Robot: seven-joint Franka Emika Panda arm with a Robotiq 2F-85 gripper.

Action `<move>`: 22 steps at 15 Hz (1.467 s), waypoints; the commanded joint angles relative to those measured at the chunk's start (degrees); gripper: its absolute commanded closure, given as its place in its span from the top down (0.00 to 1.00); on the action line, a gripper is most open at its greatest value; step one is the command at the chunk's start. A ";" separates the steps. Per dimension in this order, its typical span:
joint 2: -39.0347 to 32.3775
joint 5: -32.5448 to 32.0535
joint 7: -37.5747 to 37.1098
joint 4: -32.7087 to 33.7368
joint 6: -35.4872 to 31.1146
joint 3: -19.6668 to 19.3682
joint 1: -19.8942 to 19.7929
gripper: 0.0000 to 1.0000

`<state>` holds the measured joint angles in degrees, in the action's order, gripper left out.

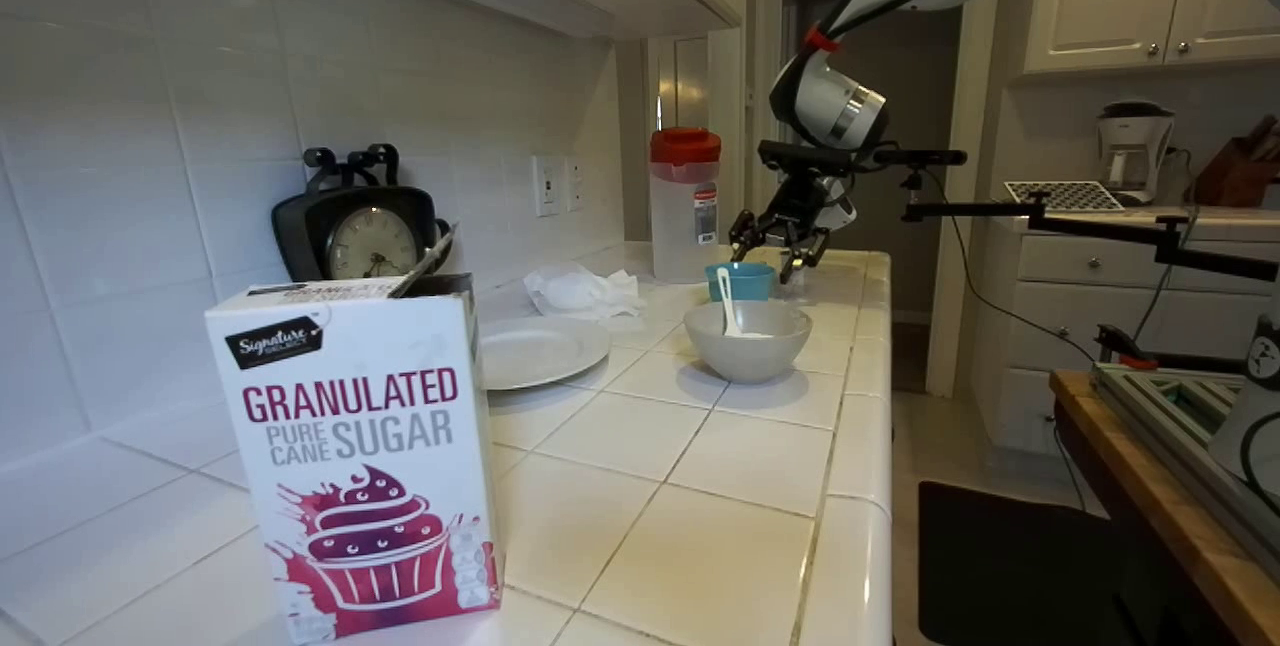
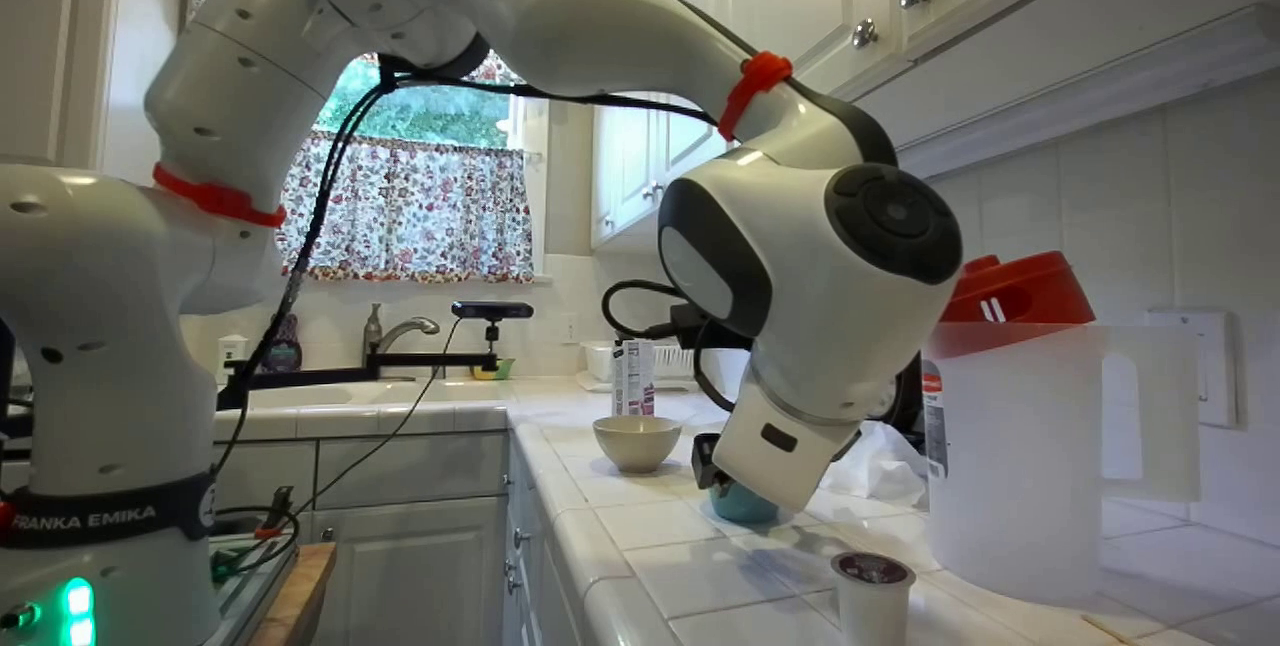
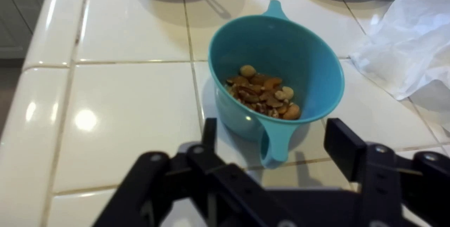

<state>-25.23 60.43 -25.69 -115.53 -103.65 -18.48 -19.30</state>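
Observation:
A blue cup (image 3: pixel 230 112) with mixed nuts (image 3: pixel 265 97) in it stands on the white tiled counter. In the wrist view its short looped handle (image 3: pixel 279 139) points toward my gripper (image 3: pixel 270 134). The jaws are open, one finger (image 3: pixel 210 134) to the left of the handle and one to its right, with visible gaps on both sides. In an exterior view, the gripper (image 1: pixel 763 266) hangs tilted just above and beside the cup (image 1: pixel 745 286). Another exterior view has most of the gripper hidden behind the robot's hand, and the cup (image 2: pixel 742 506) partly covered.
Near the cup stands a pale bowl (image 1: pixel 748 354) with a white spoon (image 1: pixel 727 298). A plate (image 1: pixel 545 354) and crumpled white paper (image 1: pixel 582 292) lie toward the wall. Around are a red-lidded pitcher (image 2: pixel 1015 456), a small pod cup (image 2: pixel 873 601), a sugar box (image 1: pixel 365 446) and a clock (image 1: pixel 372 244).

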 commanded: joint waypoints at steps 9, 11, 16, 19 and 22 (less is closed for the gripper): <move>-0.16 0.15 0.47 0.42 0.12 -0.09 -0.32 0.00; -0.24 0.28 0.41 0.47 0.08 -0.11 -0.40 0.03; 0.01 0.40 -0.58 1.00 -0.01 -0.39 -0.59 0.03; 0.25 0.31 -2.38 2.36 0.57 -0.89 -0.93 0.03; 0.49 -0.26 -5.42 3.86 2.47 -1.06 -1.16 0.03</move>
<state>-24.99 60.43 -27.66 -113.14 -103.65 -19.60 -19.91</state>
